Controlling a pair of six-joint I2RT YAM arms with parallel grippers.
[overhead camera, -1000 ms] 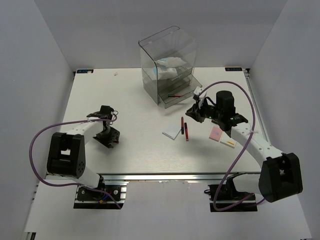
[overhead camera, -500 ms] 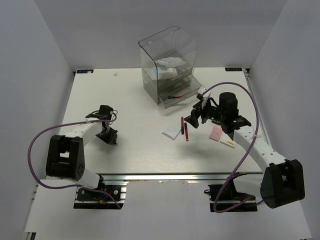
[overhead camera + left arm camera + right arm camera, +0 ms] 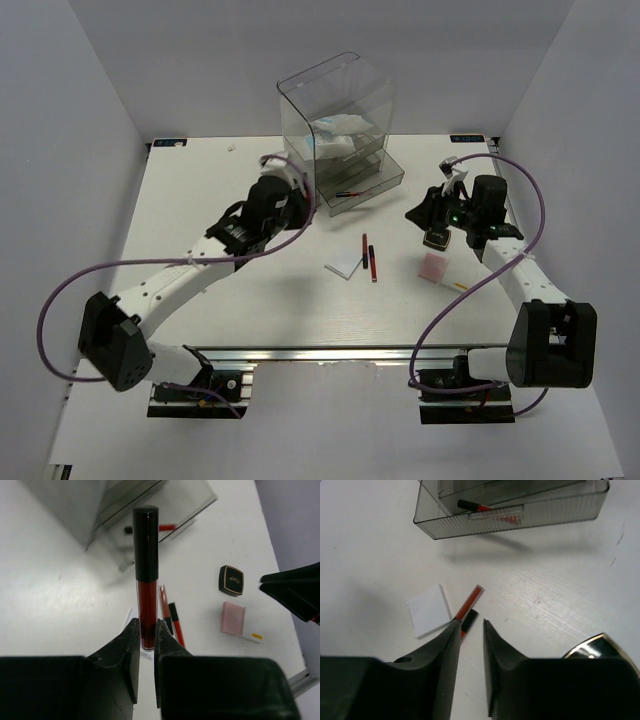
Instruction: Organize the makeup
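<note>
My left gripper (image 3: 146, 635) is shut on a dark red lip gloss tube (image 3: 146, 575) with a black cap and holds it in the air next to the clear drawer box (image 3: 335, 110). In the top view the left gripper (image 3: 292, 192) is at the box's left front corner. My right gripper (image 3: 470, 622) is narrowly open and empty, above the table. The black square compact (image 3: 434, 240) lies just below it, with the pink palette (image 3: 433, 266) in front. Two red/black pencils (image 3: 368, 258) and a white pad (image 3: 345, 265) lie mid-table. Another pencil (image 3: 472, 505) lies in the box's open bottom drawer.
White packets with blue print (image 3: 335, 135) sit on an upper shelf of the box. A thin white strip with a yellow mark (image 3: 458, 287) lies by the palette. The open drawer (image 3: 365, 190) juts out toward the right arm.
My left arm has swung from the table's left side up to the drawer box, now holding the lip gloss tube. My right gripper has moved right and back; the black compact now lies on the table.
</note>
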